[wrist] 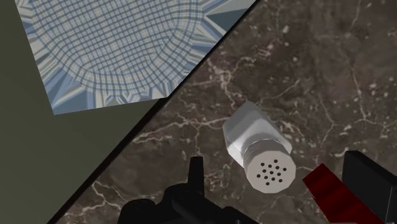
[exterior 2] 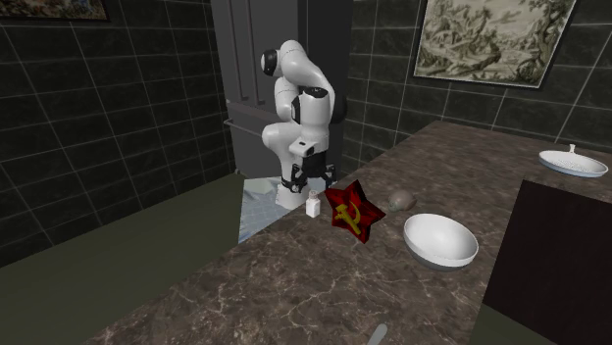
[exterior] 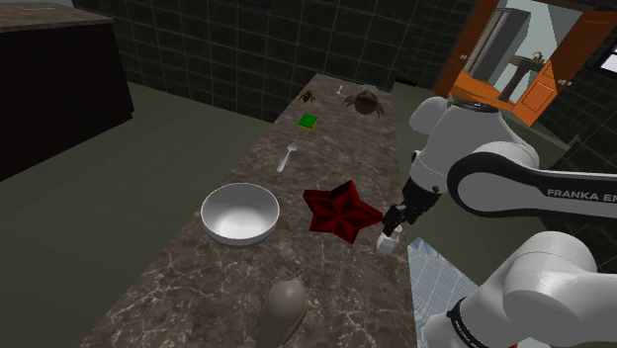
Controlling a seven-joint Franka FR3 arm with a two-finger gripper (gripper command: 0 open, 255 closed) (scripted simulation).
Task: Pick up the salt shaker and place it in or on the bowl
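Dark tiled room, dark marble tabletop [exterior: 188,287]. On it are a white bowl [exterior: 239,214] and a red star [exterior: 341,210] with a hammer-and-sickle mark; the star sits between the bowl and the shaker. Spoon [exterior: 287,156] and green block [exterior: 308,121] lie further along, and a brown rounded lump [exterior: 282,308] sits at the shoulder view's bottom. Plaid cloth [wrist: 108,51] on the floor below the tabletop edge. Arm is folded, wrist low over the tabletop's edge, pointing down. Claw [wrist: 276,162] is open, fingers [wrist: 196,175] spread either side of the white salt shaker [wrist: 257,147], not touching it. Shaker is upright near the edge, just beside a star tip.
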